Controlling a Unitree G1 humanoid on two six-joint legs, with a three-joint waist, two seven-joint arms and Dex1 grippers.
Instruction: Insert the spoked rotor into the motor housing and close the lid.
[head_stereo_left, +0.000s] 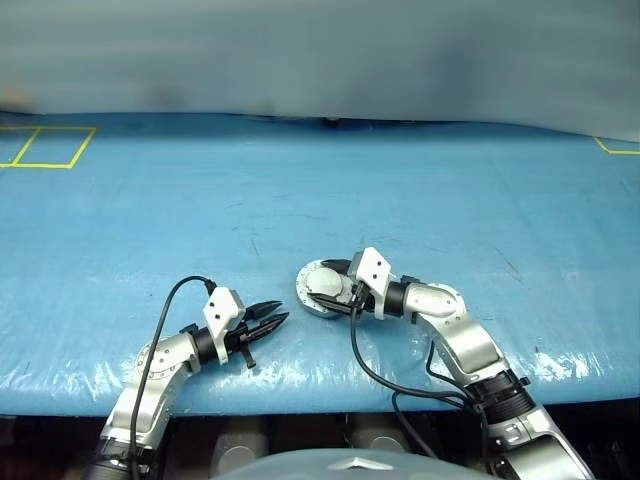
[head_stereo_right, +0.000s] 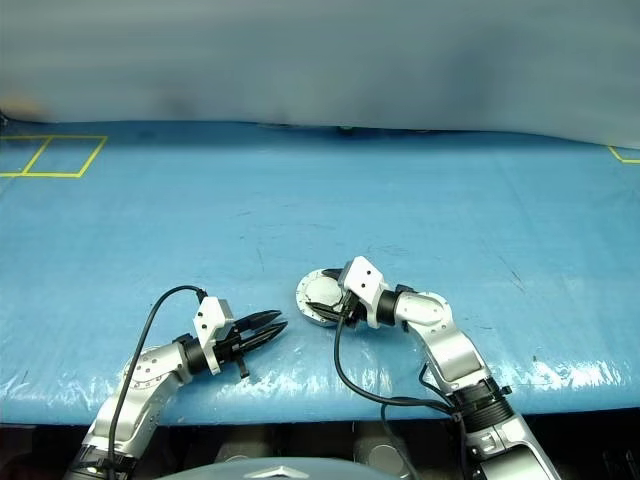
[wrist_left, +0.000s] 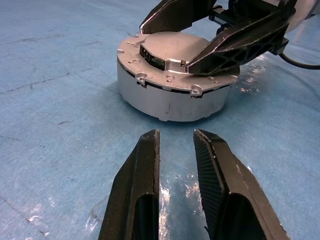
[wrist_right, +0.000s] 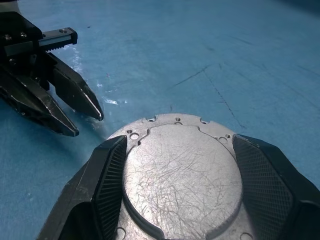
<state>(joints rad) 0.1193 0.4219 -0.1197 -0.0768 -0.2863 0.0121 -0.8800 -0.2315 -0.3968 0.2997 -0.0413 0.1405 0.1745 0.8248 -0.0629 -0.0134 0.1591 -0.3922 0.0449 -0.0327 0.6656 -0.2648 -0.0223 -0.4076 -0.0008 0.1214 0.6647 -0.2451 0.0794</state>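
The motor housing (wrist_left: 170, 102), a round grey metal cup, sits on the blue table near its front edge. The lid (wrist_left: 172, 45) lies flat on top of it, light-grey outer face up. The spoked rotor is hidden. My right gripper (head_stereo_left: 335, 295) reaches over the lid (wrist_right: 180, 175). Its two black fingers (wrist_right: 107, 180) flank the raised centre and press against it from both sides, resting on the flange. My left gripper (head_stereo_left: 283, 311) hovers just left of the housing, pointing at it. Its fingers (wrist_left: 145, 165) stand a narrow gap apart with nothing between them.
A wrinkled blue sheet (head_stereo_left: 320, 190) covers the table, and its front edge runs just below both arms. Yellow tape marks a square (head_stereo_left: 45, 147) at the far left and a corner (head_stereo_left: 615, 148) at the far right. A black cable (head_stereo_left: 365, 365) loops under my right wrist.
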